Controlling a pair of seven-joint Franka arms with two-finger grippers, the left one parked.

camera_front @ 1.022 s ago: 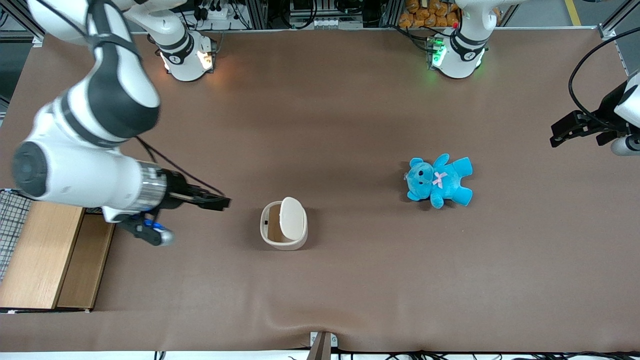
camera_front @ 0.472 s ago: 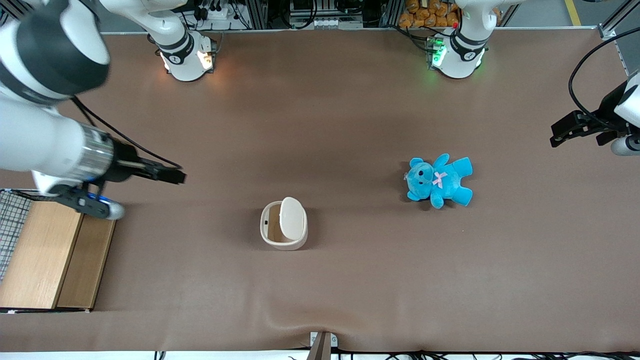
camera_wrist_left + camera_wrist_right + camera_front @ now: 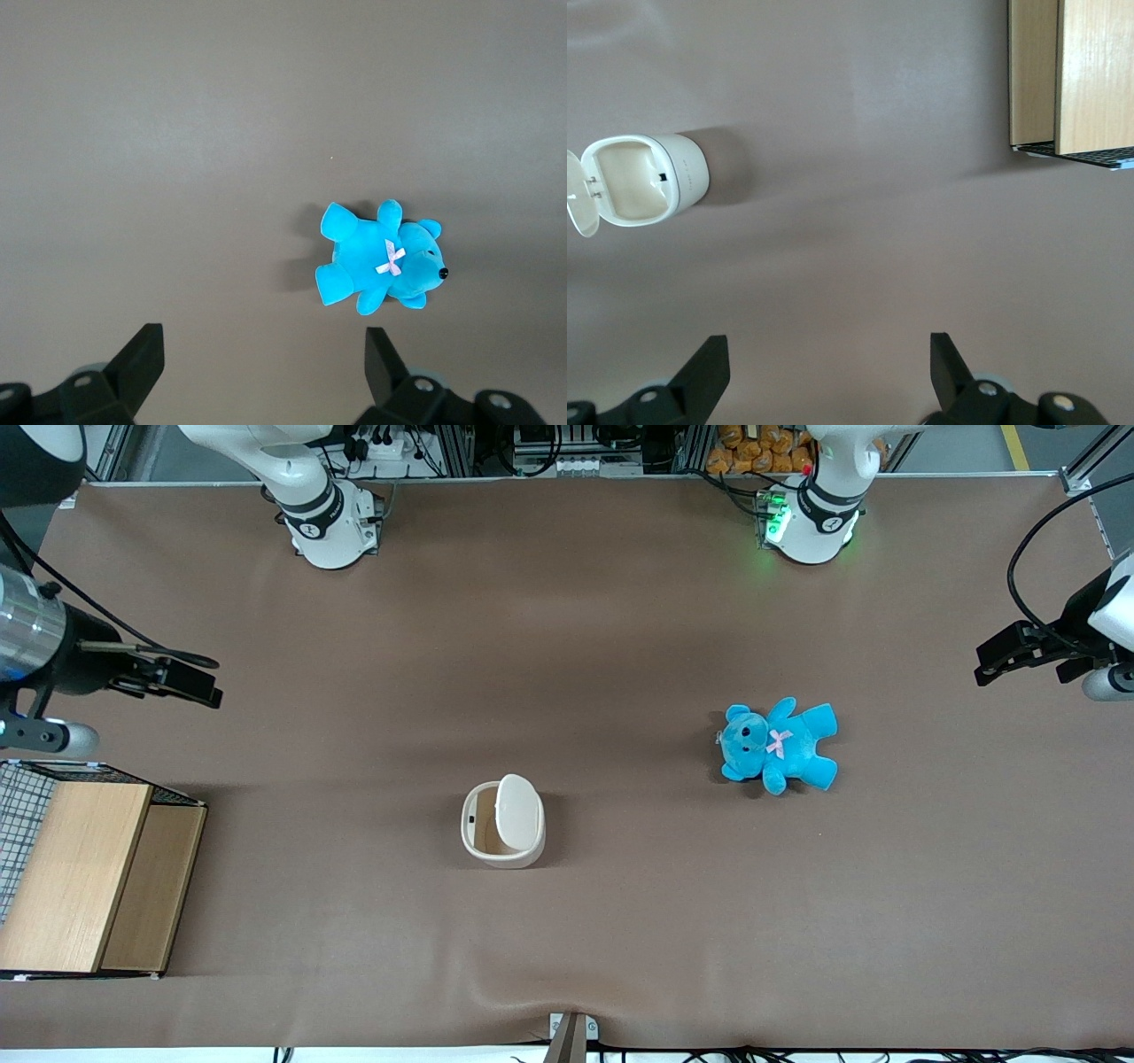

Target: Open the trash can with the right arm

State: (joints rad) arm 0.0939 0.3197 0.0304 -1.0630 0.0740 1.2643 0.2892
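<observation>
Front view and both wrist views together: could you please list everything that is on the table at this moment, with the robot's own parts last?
trash can: one, cream-white with a tan inside, lid swung up and open, near the table's middle.
teddy bear: one, bright blue with a pink bow, lying on the table toward the parked arm's end, farther from the front camera than the trash can.
wooden box: one, light wood with wire mesh at one edge, at the working arm's end of the table.
table: one, brown covering.
right arm: one, white with a black cable, at the working arm's end.
gripper: one, black, open, in the air above bare table, well apart from the trash can.
</observation>
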